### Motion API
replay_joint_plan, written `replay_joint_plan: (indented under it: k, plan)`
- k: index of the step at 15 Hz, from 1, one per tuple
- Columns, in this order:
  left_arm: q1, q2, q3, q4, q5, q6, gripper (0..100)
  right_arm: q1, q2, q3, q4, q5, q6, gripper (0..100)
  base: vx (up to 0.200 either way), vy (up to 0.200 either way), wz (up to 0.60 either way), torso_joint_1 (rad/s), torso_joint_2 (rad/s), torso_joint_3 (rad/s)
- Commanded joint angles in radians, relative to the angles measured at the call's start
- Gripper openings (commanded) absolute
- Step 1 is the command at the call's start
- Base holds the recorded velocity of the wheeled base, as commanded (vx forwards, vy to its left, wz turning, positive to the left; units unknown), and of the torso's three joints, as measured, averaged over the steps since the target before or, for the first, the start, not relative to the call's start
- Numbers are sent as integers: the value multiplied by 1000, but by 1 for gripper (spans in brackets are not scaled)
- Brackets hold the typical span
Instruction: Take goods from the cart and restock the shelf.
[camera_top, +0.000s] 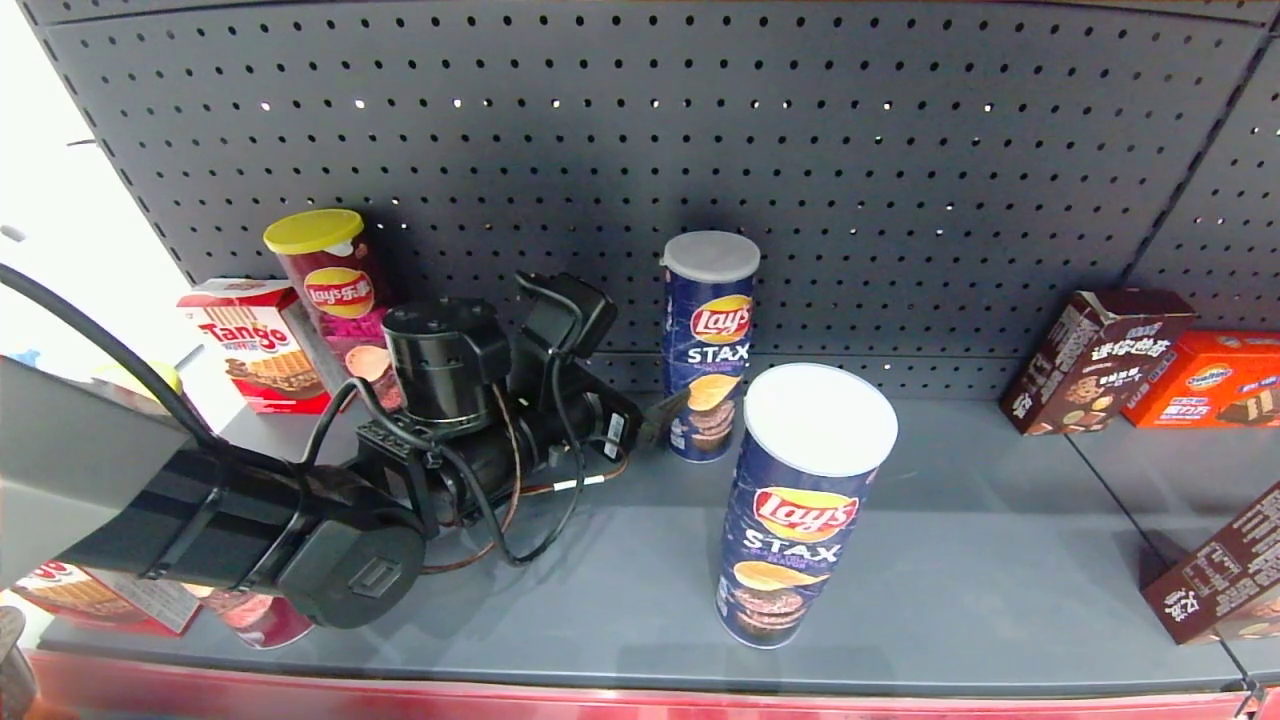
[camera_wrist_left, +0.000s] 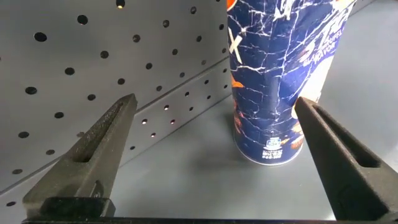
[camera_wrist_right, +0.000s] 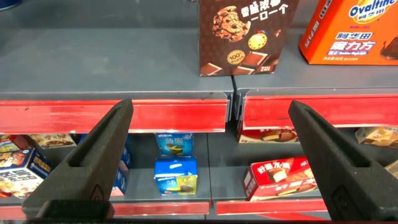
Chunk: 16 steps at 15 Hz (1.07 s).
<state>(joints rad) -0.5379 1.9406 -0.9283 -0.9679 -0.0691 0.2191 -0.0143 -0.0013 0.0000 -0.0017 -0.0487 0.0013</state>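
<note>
Jaws spread, the left gripper (camera_wrist_left: 216, 104) is hovering just beside the rear can (camera_top: 710, 345), standing upright by the pegboard (camera_top: 900, 150). The front can (camera_top: 805, 500) is sitting nearer the shelf (camera_top: 1000, 560) edge. The right gripper (camera_wrist_right: 210, 107) is gaping wide too.

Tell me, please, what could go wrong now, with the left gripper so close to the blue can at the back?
1. The open left gripper is very near the tall, upright rear blue can; a small sideways move may tip it.
2. The front blue can stands near the front edge of the shelf; a falling can could push it off.
3. The left arm lies close beside the red can; pulling back might drag it.
</note>
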Motion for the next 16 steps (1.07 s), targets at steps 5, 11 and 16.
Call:
replay_joint_plan:
  k: [5, 11, 16]
  plan:
    - [-8, -28, 29, -34, 0, 2, 100, 0, 1, 0, 0, 0, 0, 100, 0, 0, 0, 0, 0, 0]
    - [1, -60, 55, -25, 95, 8, 100, -1, 1, 0, -1, 0, 0, 100, 0, 0, 0, 0, 0, 0]
    - [1, -34, 51, -22, 157, 60, 100, -1, 1, 0, -1, 0, 0, 100, 0, 0, 0, 0, 0, 0]
